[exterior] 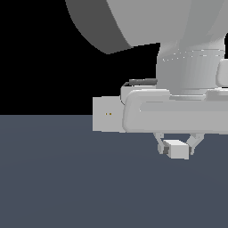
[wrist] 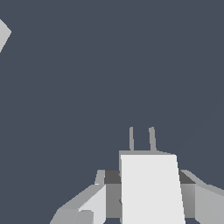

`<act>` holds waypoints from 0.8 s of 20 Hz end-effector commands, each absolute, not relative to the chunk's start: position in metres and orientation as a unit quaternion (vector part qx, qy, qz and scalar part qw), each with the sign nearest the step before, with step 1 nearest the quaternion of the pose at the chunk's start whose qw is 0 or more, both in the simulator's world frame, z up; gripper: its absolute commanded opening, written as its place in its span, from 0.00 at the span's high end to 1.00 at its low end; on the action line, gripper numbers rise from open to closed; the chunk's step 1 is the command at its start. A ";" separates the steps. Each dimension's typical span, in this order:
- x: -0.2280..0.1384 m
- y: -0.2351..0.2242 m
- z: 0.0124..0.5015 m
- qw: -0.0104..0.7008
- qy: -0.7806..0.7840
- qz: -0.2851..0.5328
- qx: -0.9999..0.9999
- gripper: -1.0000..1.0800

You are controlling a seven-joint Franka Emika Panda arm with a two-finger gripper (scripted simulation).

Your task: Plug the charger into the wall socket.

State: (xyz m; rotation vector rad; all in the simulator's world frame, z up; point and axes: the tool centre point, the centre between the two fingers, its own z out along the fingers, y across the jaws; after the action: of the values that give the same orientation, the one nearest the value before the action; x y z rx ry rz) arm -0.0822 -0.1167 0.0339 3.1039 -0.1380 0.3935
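The charger (exterior: 178,149) is a small white oblong block held between my gripper's (exterior: 177,148) two fingers, lifted clear of the dark floor. In the wrist view the charger (wrist: 151,188) fills the space between the fingers (wrist: 87,205), and its two thin prongs (wrist: 141,139) stick out ahead. The wall socket (exterior: 107,114) is an upright light-grey square plate with two tiny orange holes, standing toward the exterior view's left of the charger; its right part is hidden behind my hand. Only a corner of the wall socket (wrist: 3,34) shows in the wrist view.
A dark blue-grey floor (exterior: 67,178) spreads under everything. The arm's large grey body (exterior: 178,53) fills the upper right of the exterior view.
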 end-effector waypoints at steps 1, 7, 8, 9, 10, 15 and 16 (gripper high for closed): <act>-0.080 -0.103 0.040 0.006 -0.053 0.126 0.991 1.00; -0.076 -0.071 0.054 0.008 -0.075 0.126 0.989 1.00; -0.075 -0.066 0.056 0.008 -0.078 0.126 0.989 1.00; -0.074 -0.061 0.058 0.009 -0.082 0.126 0.989 1.00; -0.073 -0.056 0.060 0.009 -0.085 0.126 0.988 1.00; -0.067 -0.031 0.071 0.011 -0.102 0.126 0.987 1.00; -0.066 -0.027 0.073 0.012 -0.105 0.126 0.986 1.00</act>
State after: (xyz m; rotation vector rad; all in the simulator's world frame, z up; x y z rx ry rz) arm -0.0676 -0.0340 0.0693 3.0788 -0.3099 0.3933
